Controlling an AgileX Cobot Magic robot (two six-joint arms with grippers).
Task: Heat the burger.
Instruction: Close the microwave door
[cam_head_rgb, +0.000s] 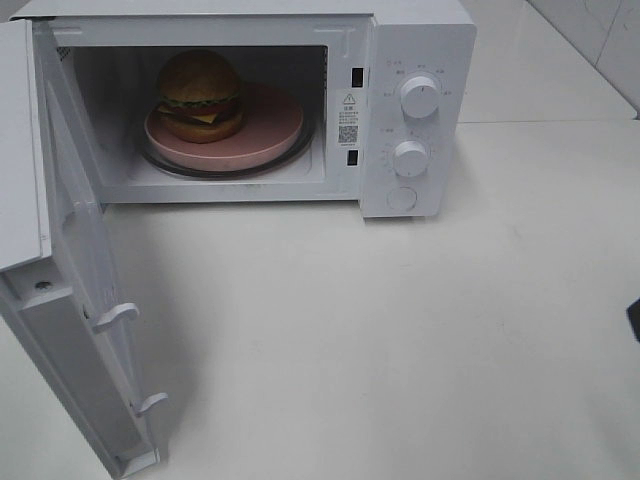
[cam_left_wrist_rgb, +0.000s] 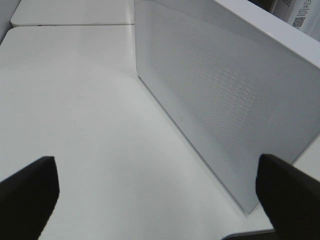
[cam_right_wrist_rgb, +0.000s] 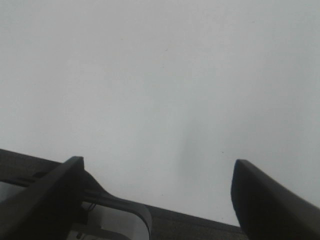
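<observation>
Microwave (cam_head_rgb: 415, 60): stands on the white surface (cam_head_rgb: 400, 350), cavity open toward the camera in the high view.
Door (cam_head_rgb: 80, 300): swung fully out on its hinge, standing upright on the left arm's side; latch hooks face the cavity.
Door, left wrist view: the meshed outer face (cam_left_wrist_rgb: 225, 100) stands just ahead of the left fingers (cam_left_wrist_rgb: 27, 195), closer to one finger than the other. Its long axis runs away from them at a slant.
Plate (cam_head_rgb: 275, 125): pink, round, lying flat inside the cavity.
Burger (cam_head_rgb: 200, 95): upright on the plate, toward the hinge side of the cavity, beyond the door from the left fingers.
Left fingers: spread wide, nothing between them, apart from the door face.
Right fingers (cam_right_wrist_rgb: 45, 195): spread wide, nothing between them; only bare surface ahead.
Nearer arm: left, judged by the door filling its wrist view.
Step in hand: judged to be shutting the door, since the burger is already inside.
Governing relation: the outer face lies ahead of the left fingers, so a push on it should swing the door toward the cavity.
</observation>
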